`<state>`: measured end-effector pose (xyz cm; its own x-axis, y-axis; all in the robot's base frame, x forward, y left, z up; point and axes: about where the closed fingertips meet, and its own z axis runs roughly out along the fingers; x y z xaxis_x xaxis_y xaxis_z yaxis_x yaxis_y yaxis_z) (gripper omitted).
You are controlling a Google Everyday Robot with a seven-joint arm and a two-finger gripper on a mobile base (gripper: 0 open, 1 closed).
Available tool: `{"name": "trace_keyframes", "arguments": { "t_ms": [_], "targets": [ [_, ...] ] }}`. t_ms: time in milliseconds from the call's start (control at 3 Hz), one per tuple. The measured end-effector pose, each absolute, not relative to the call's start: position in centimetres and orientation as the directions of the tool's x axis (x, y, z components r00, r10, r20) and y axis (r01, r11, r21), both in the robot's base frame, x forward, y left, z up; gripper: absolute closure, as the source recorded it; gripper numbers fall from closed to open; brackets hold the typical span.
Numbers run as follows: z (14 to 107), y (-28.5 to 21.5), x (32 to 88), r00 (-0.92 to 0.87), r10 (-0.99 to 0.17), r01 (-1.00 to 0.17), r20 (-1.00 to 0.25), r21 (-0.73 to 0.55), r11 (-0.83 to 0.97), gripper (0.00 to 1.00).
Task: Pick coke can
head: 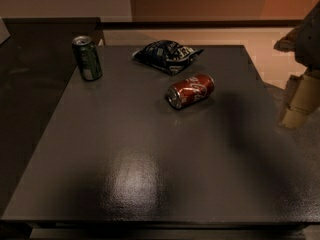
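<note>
The coke can (190, 90) is a red can with white script and silver ends. It lies on its side on the dark table (150, 174), right of centre toward the back, with one silver end facing the front left. My gripper (299, 102) shows at the right edge of the camera view, beyond the table's right side. It is well to the right of the can and apart from it. Nothing is held in it.
A dark green soda can (87, 57) stands upright at the back left of the table. A dark blue snack bag with white print (167, 54) lies at the back centre, just behind the coke can. Part of my arm (310, 34) shows at the upper right.
</note>
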<state>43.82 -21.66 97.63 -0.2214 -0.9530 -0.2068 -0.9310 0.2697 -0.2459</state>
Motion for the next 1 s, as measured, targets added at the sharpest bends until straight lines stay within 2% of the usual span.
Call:
{"name": "trace_keyframes", "arguments": {
  "t_ms": [333, 1000],
  "targets": [
    [97.8, -21.4, 44.0, -0.213, -0.954, -0.932, -0.209, -0.249, 0.262, 0.0],
    [96.0, -17.8, 47.6, -0.036, -0.977, -0.966, -0.211, -0.242, 0.088, 0.0]
  ]
}}
